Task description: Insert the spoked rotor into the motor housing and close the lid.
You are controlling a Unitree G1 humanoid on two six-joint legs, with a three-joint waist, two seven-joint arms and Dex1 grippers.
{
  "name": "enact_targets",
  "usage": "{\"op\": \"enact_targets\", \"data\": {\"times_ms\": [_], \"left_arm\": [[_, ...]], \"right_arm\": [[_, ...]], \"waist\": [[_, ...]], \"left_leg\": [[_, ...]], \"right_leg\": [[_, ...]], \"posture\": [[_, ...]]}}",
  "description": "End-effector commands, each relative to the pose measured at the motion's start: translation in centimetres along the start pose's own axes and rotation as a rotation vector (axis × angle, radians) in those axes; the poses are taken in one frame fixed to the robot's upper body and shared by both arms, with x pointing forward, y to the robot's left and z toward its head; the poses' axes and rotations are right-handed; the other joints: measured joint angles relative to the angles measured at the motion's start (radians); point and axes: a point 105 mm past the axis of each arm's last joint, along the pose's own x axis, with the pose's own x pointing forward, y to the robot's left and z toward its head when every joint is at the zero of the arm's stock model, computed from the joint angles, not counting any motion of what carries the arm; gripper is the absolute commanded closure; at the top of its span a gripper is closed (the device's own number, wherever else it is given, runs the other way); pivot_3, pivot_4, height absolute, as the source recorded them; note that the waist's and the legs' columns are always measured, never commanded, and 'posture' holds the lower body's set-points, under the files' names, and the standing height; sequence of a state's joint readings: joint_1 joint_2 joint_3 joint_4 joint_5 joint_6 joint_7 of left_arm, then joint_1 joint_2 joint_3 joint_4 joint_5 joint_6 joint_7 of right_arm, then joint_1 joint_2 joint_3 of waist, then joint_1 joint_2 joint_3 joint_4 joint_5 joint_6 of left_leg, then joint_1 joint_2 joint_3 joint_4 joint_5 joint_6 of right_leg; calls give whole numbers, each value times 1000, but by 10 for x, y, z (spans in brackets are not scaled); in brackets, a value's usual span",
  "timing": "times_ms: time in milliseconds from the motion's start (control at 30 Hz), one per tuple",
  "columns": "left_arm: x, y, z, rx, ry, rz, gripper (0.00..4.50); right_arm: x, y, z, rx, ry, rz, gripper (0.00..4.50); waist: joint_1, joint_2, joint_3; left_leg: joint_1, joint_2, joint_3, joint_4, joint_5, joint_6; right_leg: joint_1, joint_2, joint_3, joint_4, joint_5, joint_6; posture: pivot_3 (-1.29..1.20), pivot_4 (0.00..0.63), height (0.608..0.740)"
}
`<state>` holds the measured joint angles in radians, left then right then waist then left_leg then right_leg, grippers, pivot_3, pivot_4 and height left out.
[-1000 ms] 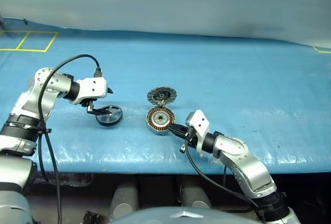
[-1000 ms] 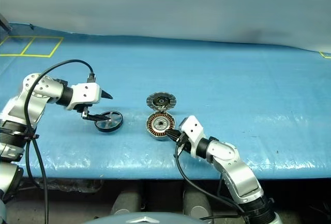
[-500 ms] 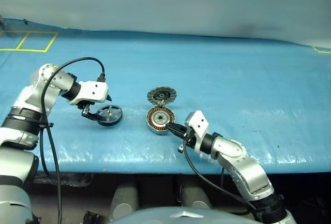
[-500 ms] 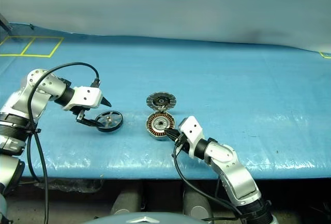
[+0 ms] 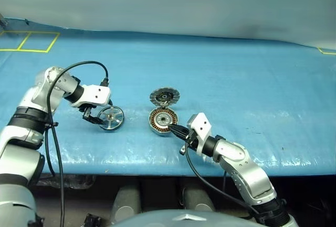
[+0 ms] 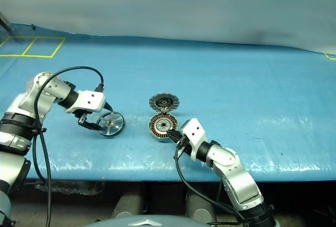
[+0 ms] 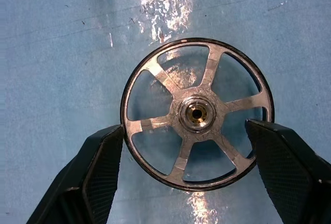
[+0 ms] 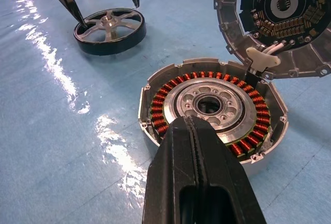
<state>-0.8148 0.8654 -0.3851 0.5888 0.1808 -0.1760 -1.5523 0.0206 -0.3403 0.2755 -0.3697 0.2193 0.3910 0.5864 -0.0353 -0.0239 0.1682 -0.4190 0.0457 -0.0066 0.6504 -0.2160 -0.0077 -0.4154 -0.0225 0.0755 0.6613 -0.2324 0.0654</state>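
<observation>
Black spoked ring-shaped metal rotor [image 7: 197, 114] lies on blue surface [image 5: 252, 80], at 9 o'clock of silver copper-wound housing [image 5: 162, 121]. Left gripper [image 7: 189, 162] fingers wide, straddling rim (light, stiff; grip rim). Right gripper [image 8: 199, 131] fingers closed, empty.

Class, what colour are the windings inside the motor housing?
Copper-orange windings; right wrist view shows them best.

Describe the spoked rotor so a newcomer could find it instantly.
On the blue table, look left of the open motor housing with its raised lid. The spoked rotor lies tilted between the open left hand's fingers: a dark-rimmed wheel, no copper windings.
</observation>
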Motion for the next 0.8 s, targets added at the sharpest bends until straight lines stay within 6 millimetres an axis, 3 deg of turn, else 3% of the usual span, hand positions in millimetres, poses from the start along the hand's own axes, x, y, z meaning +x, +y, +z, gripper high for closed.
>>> {"op": "enact_targets", "data": {"times_ms": [33,467,800], "left_arm": [[-12,10,7,76,40,3,409],[-7,9,20,197,89,-52,409],[7,0,10,205,130,-101,409]], "right_arm": [[0,-1,16,-32,-50,9,4484],[-4,-4,20,-74,26,101,4484],[-6,-2,20,-72,31,103,4484]], "waist": [[0,0,0],[0,0,0],[0,0,0]], "left_leg": [[0,0,0,0,0,0],[0,0,0,1,0,0],[0,0,-1,1,0,0]], "right_leg": [[0,0,0,0,0,0],[1,0,0,0,0,1],[1,0,0,1,1,2]], "posture": [[0,150,740],[0,150,740],[0,150,740]]}}
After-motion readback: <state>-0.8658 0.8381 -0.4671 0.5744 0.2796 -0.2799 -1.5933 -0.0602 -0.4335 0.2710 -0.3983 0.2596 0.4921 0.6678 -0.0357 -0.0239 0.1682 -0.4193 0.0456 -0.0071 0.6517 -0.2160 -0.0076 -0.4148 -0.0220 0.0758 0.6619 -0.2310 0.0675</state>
